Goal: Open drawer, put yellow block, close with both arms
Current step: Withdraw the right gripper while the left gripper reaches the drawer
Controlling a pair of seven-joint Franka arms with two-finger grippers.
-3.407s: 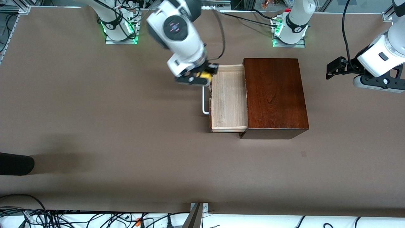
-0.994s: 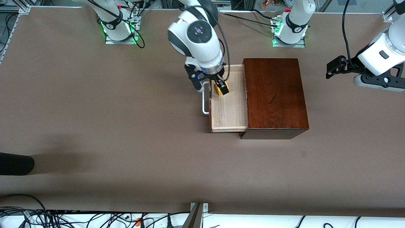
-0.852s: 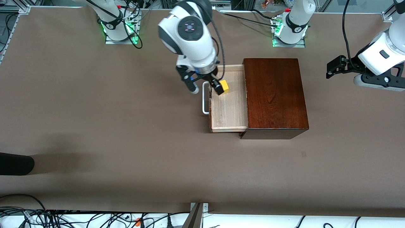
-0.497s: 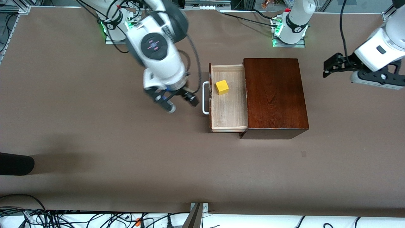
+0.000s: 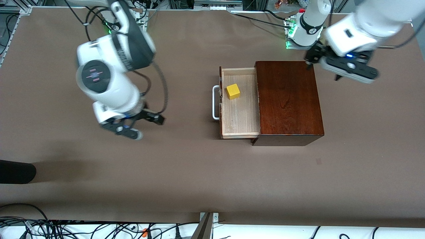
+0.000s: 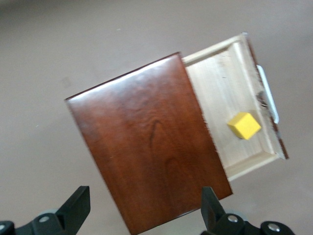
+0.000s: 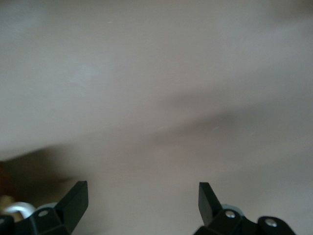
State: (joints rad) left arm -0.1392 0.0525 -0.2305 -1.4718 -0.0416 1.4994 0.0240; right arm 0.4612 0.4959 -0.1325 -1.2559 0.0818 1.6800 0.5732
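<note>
Currently the right gripper (image 5: 146, 124) hangs over bare brown table (image 5: 186, 172) toward the right arm's end, well apart from the drawer, with its fingers spread wide and nothing between them; its wrist view shows only tabletop between the two black fingertips (image 7: 73, 200).

Next along, the drawer (image 5: 239, 113) stands pulled out of the dark mahogany box (image 5: 288, 101), its white loop handle (image 5: 215, 102) facing the right arm's end of the table. The yellow block (image 5: 233, 91) lies inside the pale wooden tray, in the part farther from the front camera, close to the drawer's front wall and clear of both grippers. It sits slightly turned against the tray's sides.

Farther toward the left arm's end, the left gripper (image 5: 323, 68) is up in the air over the box's corner nearest the left arm's base. Its fingers (image 6: 78, 205) are spread apart and hold nothing; through its wrist camera the box (image 6: 151, 147), the open drawer (image 6: 234, 98) and the block (image 6: 244, 125) all show below.
</note>
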